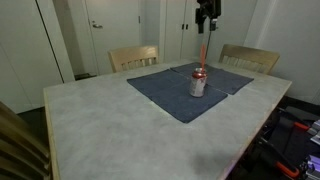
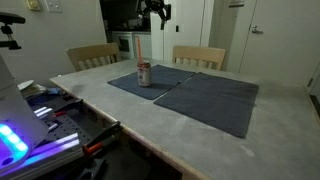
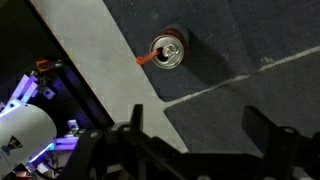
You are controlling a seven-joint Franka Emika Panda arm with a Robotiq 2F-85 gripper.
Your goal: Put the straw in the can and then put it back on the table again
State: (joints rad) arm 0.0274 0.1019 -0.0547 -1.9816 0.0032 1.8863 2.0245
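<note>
The silver and red can (image 1: 198, 84) (image 2: 145, 74) stands upright on a dark mat on the marbled table (image 1: 110, 130) (image 2: 120, 110). The red-orange straw (image 1: 202, 50) (image 2: 141, 48) stands in the can's mouth and leans slightly, rising well above it. My gripper (image 1: 207, 12) (image 2: 155, 10) hangs high above the can, near the straw's top end. In the wrist view I look down on the can (image 3: 169, 50). The straw (image 3: 148, 60) pokes out to its left, clear of my gripper (image 3: 200, 125). Its jaws stand wide apart with nothing between them.
Dark blue-grey cloth mats (image 1: 160, 92) (image 2: 215, 100) cover the far part of the table. Two wooden chairs (image 1: 133, 57) (image 1: 250, 57) stand behind it. Lit equipment and cables (image 2: 30, 130) sit beside the table's edge, and white doors line the back wall.
</note>
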